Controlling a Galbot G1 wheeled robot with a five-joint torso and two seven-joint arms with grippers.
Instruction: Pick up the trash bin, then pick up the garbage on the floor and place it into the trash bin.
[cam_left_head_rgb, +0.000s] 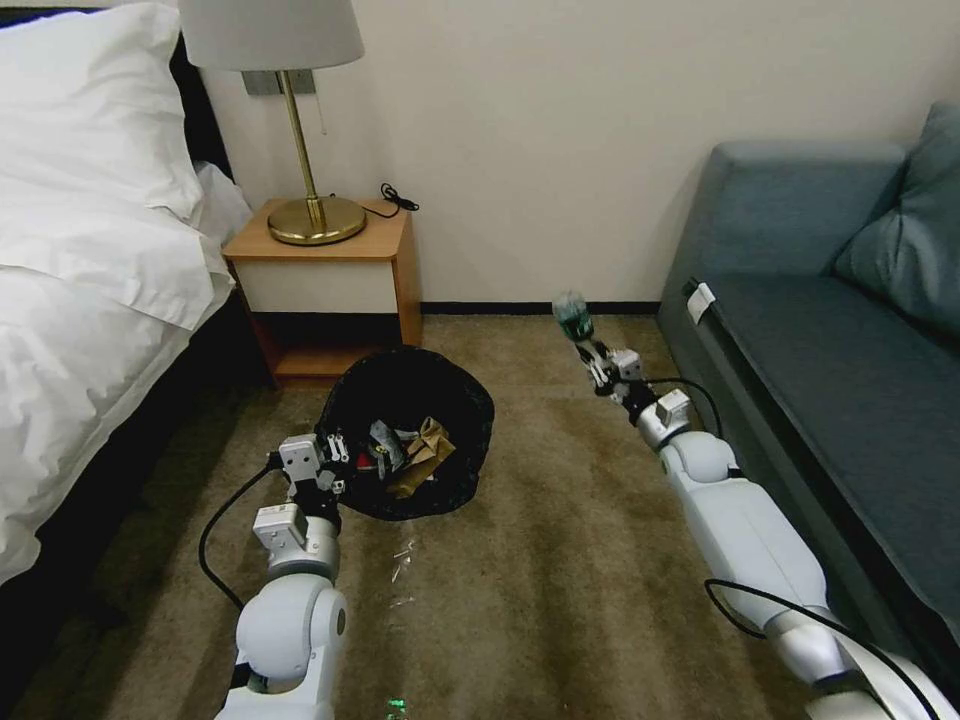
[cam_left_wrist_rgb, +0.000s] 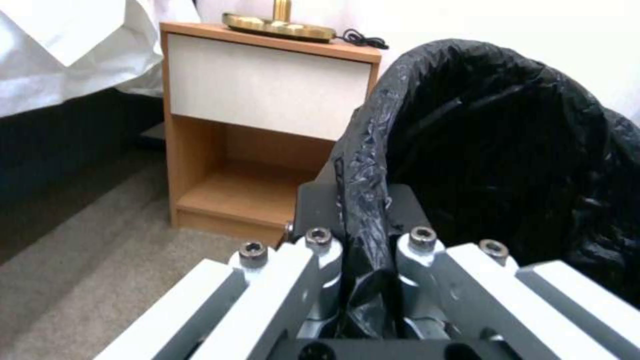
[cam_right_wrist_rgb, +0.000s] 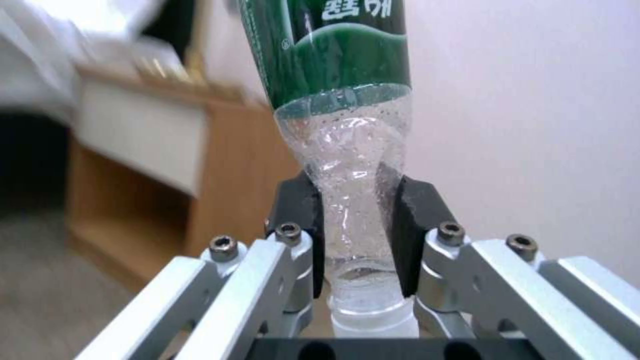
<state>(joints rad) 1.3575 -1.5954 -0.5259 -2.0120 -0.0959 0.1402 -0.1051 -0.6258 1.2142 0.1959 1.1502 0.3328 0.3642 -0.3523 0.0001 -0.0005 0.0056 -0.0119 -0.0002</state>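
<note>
Right claw (cam_right_wrist_rgb: 357, 227) pinching green-labelled clear plastic bottle (cam_right_wrist_rgb: 340, 100) near neck; left claw (cam_left_wrist_rgb: 367, 250) clamping black-bagged round bin (cam_left_head_rgb: 410, 440) rim. Slip risk: smooth taper, thin liner.

2 glossy white arms with looping black cables, silver linkages, hex screws, black fingers (cam_right_wrist_rgb: 415, 235)

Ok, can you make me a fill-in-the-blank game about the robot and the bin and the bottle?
1. The left hand is pinching the rim of the ____ bag lining the trash bin.
2. The right hand holds up a clear bottle with a ____ label.
3. The crumpled tan paper bag lies ____ the trash bin.
4. The lamp stands on the wooden ____.

Missing words: black; green; inside; nightstand
</note>
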